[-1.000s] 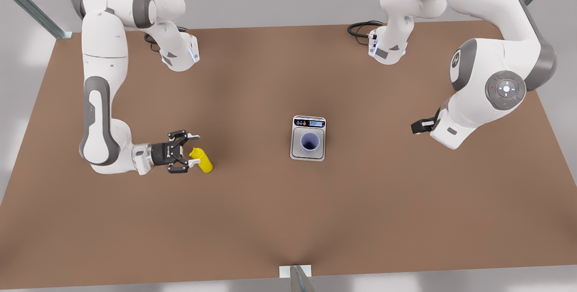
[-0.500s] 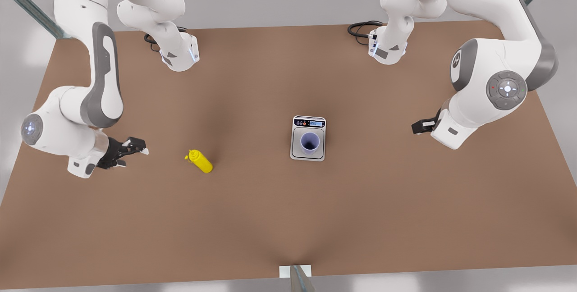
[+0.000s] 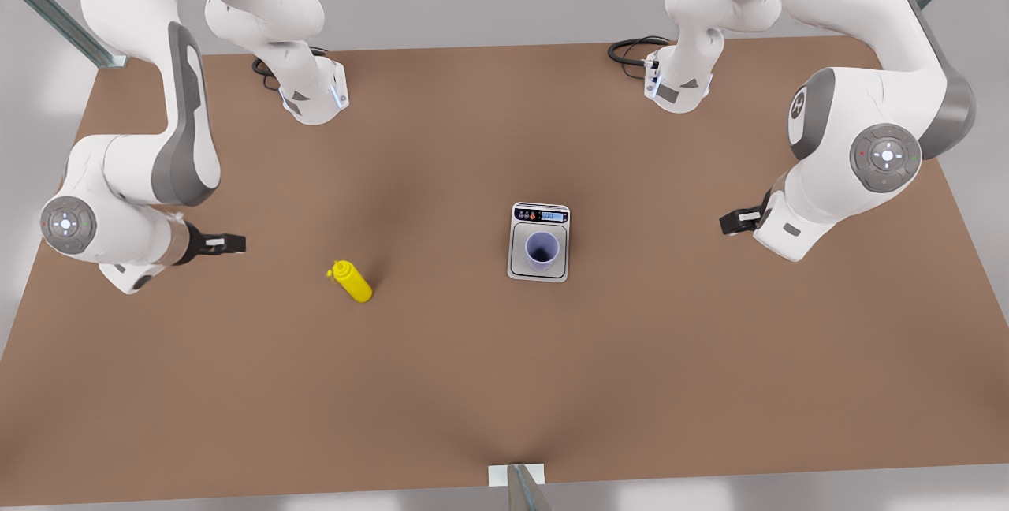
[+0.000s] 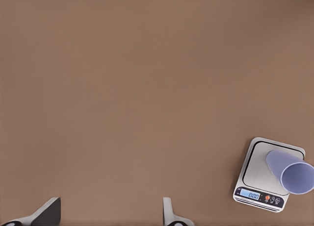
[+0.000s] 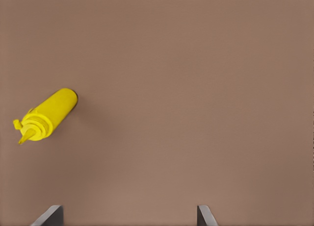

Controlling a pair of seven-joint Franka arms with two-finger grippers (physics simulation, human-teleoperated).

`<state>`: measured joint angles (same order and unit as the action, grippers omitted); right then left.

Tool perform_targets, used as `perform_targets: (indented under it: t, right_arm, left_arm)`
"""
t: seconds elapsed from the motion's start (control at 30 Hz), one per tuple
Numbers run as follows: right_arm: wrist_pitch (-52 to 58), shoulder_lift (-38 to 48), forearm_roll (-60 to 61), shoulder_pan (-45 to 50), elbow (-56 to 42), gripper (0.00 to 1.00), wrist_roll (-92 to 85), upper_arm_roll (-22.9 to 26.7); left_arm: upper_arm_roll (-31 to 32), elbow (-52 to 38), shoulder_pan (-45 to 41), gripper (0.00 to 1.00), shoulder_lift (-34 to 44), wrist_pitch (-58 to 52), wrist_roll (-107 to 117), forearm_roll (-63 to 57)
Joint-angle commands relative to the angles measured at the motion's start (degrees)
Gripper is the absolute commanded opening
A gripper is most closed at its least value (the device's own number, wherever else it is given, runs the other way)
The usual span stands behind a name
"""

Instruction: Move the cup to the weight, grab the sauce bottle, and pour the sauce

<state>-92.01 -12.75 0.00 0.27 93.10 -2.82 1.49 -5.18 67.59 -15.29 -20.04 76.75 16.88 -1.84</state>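
Note:
The lavender-blue cup point(image 3: 541, 250) stands on the steel plate of the weight point(image 3: 516, 268), near the table's middle; the left wrist view shows the cup point(image 4: 290, 171) and the weight point(image 4: 255, 173) too. The yellow sauce bottle point(image 3: 351, 281) rests on the table toward the front view's left, apart from both grippers, also seen as the sauce bottle point(image 5: 47, 114). My right gripper point(image 3: 228, 243) hovers left of the bottle, open and empty, as the right gripper point(image 5: 127, 215) shows. My left gripper point(image 3: 735, 220) waits at the front view's right, well clear of the weight; the left gripper point(image 4: 108, 213) is open.
Brown table point(image 3: 504, 385) with both arm bases point(image 3: 315, 97) at the far edge and a black cable point(image 3: 631, 50) by the far right base. Metal frame posts stand at the corners and the near edge.
My right gripper, which stood open at the bottle's nozzle end, has drawn back to the front view's left. The bottle, cup, weight and left arm have stayed put.

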Motion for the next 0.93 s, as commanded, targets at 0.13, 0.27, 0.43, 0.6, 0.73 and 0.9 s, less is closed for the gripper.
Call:
perform_targets:
  t: [0.13,0.27,0.43,0.6,0.73,0.9]
  right_arm:
    - [0.8,-1.9,0.4,-0.6,-5.1,1.0,0.8,0.2]
    - [6.9,0.3,-0.8,-3.2,-9.8,1.0,1.0,0.6]
    - [6.5,-1.1,-1.0,-3.1,-10.9,1.0,1.0,0.6]
    - [5.4,-1.8,-0.9,-3.1,-11.1,1.0,1.0,0.5]
    - [5.3,-1.8,-0.8,-3.2,-11.1,1.0,1.0,0.6]
    - [5.2,-1.8,-1.1,-3.2,-11.2,1.0,1.1,0.5]
  left_arm:
    - [0.0,0.0,0.0,1.0,0.0,0.0,0.1,0.0]
    - [0.1,0.0,0.0,1.0,-0.1,0.0,0.2,0.0]
    - [0.0,0.0,0.0,1.0,-0.1,0.0,0.2,0.0]
    - [0.0,0.0,-0.1,1.0,-0.4,0.0,0.3,0.0]
    - [0.1,0.0,-0.1,1.0,-0.4,0.0,0.3,0.0]
    - [0.1,0.0,-0.1,1.0,-0.4,0.0,0.2,0.0]
